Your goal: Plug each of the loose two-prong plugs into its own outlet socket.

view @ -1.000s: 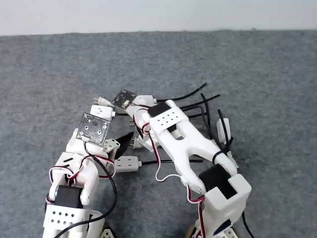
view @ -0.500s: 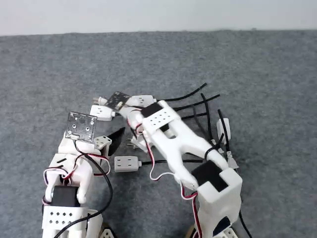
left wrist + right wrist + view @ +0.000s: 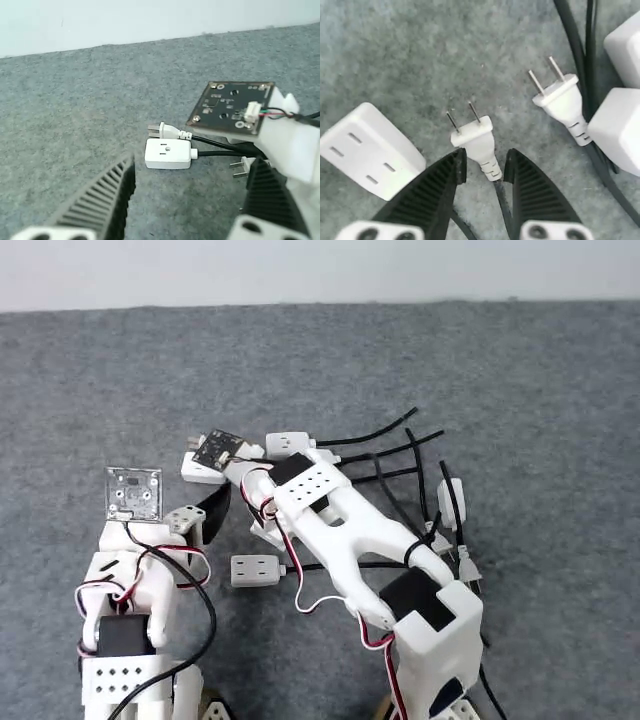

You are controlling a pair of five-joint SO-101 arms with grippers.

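right gripper (image 3: 484,159): jaws narrowly parted, set either side of the cord boot of a two-prong plug (image 3: 472,132) that lies flat on the grey mat (image 3: 520,370). no firm contact with either pad can be confirmed.

left gripper (image 3: 192,172): jaws wide, holding nothing, hanging over the mat near an outlet socket (image 3: 167,153), with a spare plug (image 3: 170,131) just beyond it.

location: plugs, sockets and black cords (image 3: 400,452) lie bunched about the middle of the mat, partly under the right arm (image 3: 340,520). a double socket (image 3: 367,150) lies just beside the straddled plug, slots facing up. the prongs are not aimed at it.

risks noted:
- closing on the boot rather than the plug body would give a weak hold, so the plug may swivel or slip when lifted.
- the cords cross one another, and raising this plug may drag its neighbours out of place.
- a neighbouring plug (image 3: 560,102) sits near the jaws and could be knocked.
- the sockets appear to lie loose on the mat. an insertion push would likely slide one away unless the left gripper steadies it.
- slightly misaligned prongs would jam against the socket face.
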